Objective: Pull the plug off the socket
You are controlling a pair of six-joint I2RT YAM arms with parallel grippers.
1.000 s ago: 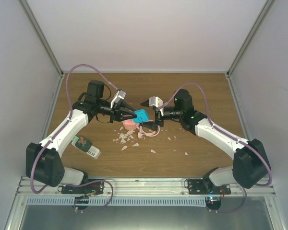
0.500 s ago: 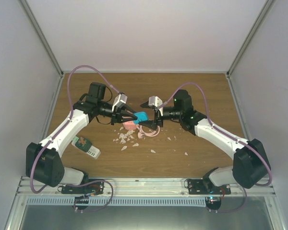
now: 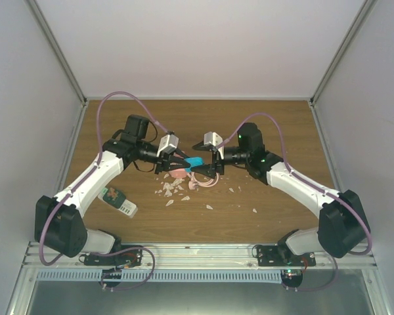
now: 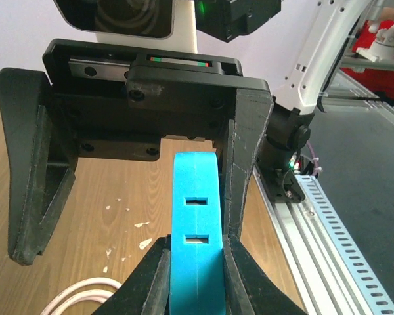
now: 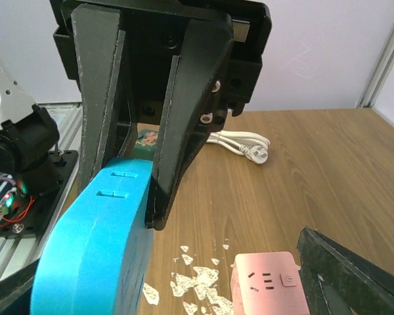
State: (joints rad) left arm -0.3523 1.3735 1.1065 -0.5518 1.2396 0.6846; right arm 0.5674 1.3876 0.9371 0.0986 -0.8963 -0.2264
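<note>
My left gripper is shut on a blue plug block with two slots and holds it above the table. In the left wrist view the block stands between my fingertips. My right gripper faces it, open wide, with the block's far end between its jaws and close to one finger. In the right wrist view the block is at the lower left. The pink socket lies on the table below, apart from the block, and also shows in the right wrist view.
White flakes lie scattered beside the socket. A pink cord loops by it. A green and white item lies at the left. A white cable with a plug lies on the wood. The metal rail runs along the near edge.
My left gripper has moved slightly down with the blue block, keeping it between the right gripper's open jaws. The right arm has hardly moved.
</note>
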